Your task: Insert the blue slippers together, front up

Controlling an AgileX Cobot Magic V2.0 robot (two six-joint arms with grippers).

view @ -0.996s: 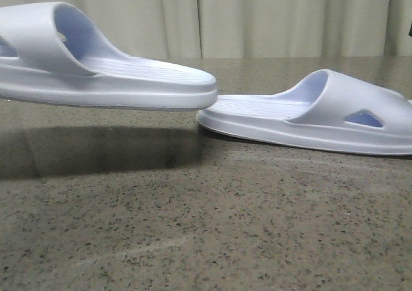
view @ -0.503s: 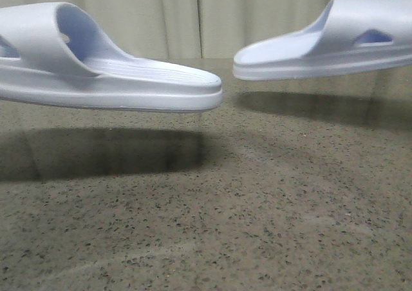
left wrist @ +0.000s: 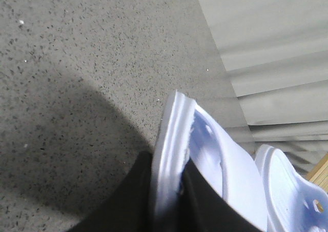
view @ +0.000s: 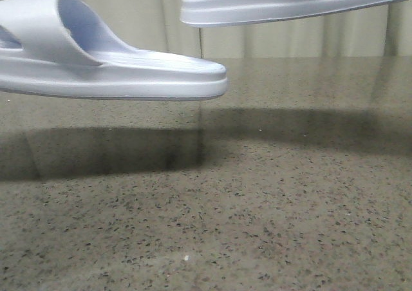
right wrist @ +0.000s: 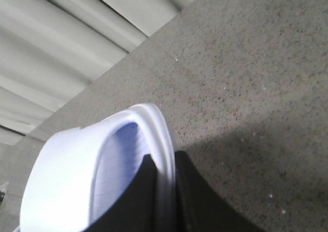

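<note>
Two pale blue slippers hang in the air above the table. The left slipper (view: 109, 72) lies level at the left, strap up, its free end pointing right. The right slipper (view: 290, 1) is higher, along the top edge, and its free end overlaps above the left slipper's end. In the left wrist view my left gripper (left wrist: 166, 191) is shut on the left slipper's (left wrist: 174, 134) sole edge; the other slipper (left wrist: 287, 191) shows beyond it. In the right wrist view my right gripper (right wrist: 164, 191) is shut on the right slipper's (right wrist: 77, 175) sole edge. Neither gripper shows in the front view.
The speckled stone table (view: 257, 207) carries both slippers' shadows. A pale pleated curtain (view: 161, 20) hangs behind the far edge. A wooden corner (left wrist: 320, 171) shows at the edge of the left wrist view.
The right slipper has risen from the table and moved left, now above the left slipper's end. The left slipper has barely moved.
</note>
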